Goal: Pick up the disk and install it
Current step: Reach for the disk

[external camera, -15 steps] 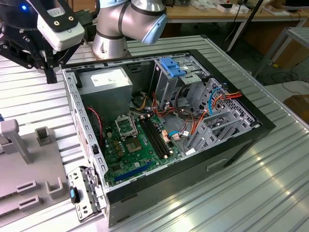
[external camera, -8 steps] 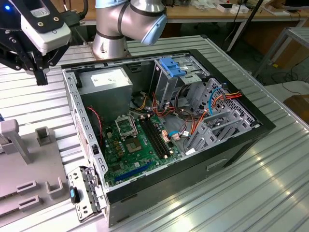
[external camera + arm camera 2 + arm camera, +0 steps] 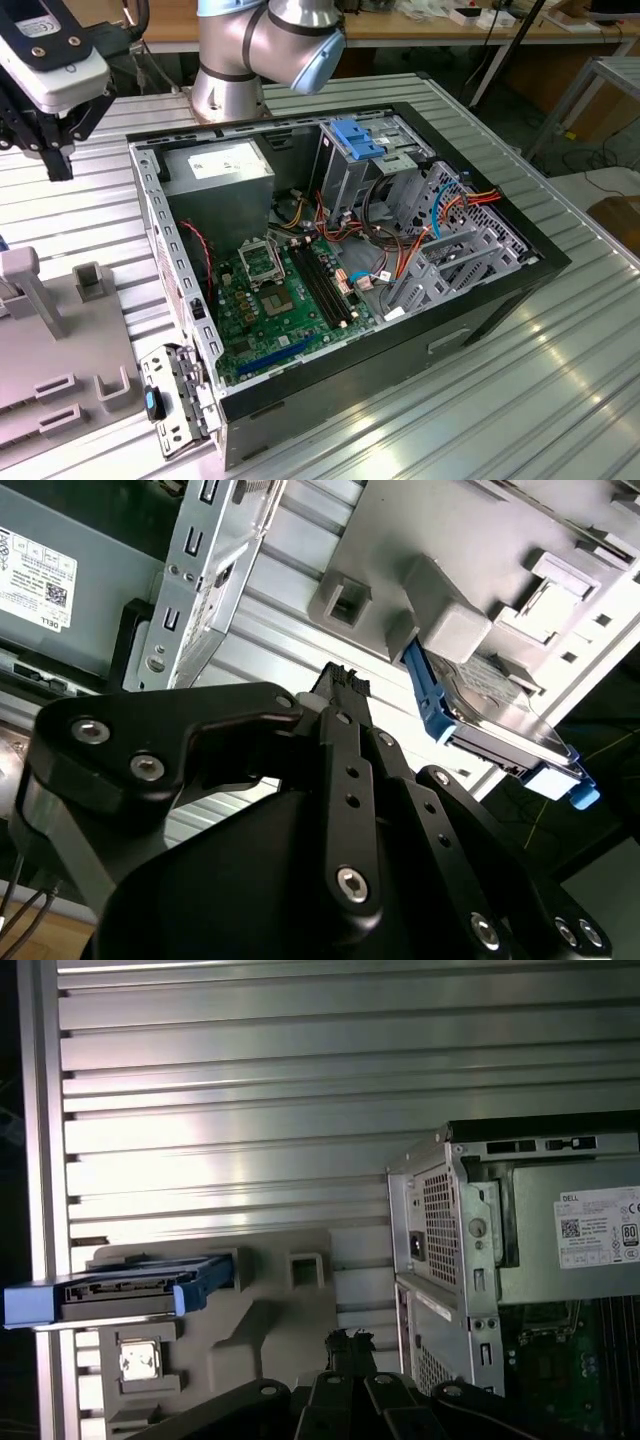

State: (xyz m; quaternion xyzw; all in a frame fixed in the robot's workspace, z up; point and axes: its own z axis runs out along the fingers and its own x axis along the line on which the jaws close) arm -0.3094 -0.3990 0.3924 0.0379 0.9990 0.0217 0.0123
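Silver-grey arm (image 3: pixel 235 50) with pale-blue joint caps (image 3: pixel 318 60), white-and-black wrist housing (image 3: pixel 50 55), matte black gripper (image 3: pixel 340 680) links, silver hex screws (image 3: pixel 352 883).

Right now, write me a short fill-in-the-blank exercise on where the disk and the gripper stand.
1. The disk is clipped in a ___ frame.
2. The disk stands on the grey holder, ___ the computer case.
3. The gripper holds ___.
Missing words: blue; outside; nothing.
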